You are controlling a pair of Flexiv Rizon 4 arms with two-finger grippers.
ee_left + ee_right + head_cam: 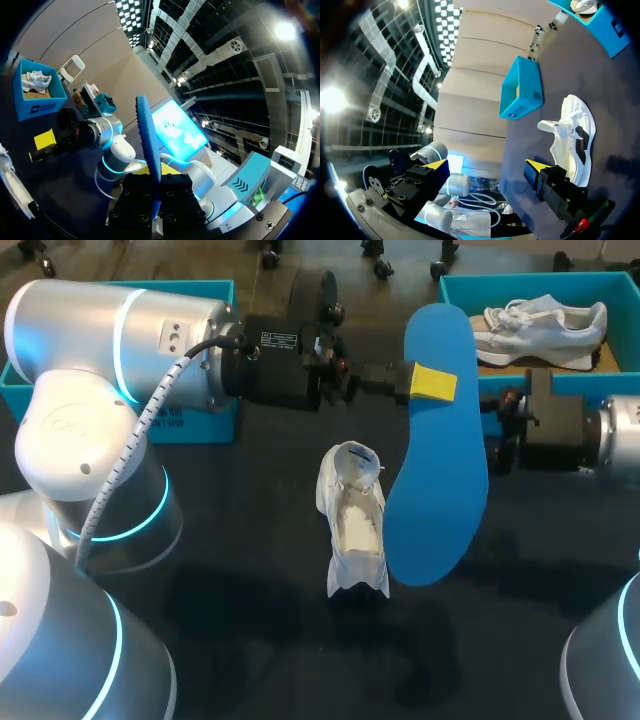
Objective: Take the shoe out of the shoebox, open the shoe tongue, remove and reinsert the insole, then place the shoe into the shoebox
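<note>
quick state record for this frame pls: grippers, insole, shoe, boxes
left gripper: shut on the blue insole
right gripper: open, empty
insole: out of the shoe, held up over the table
shoe: white, on the table, opening up, outside both boxes
shoebox: far right, holds a second shoe
blue box: far left, contents hidden by my left arm
stage: insole removed, not yet reinserted

Dark table [250, 640] carries a white shoe [352, 525], left shoebox [200, 425] and right shoebox [530, 278]
</note>
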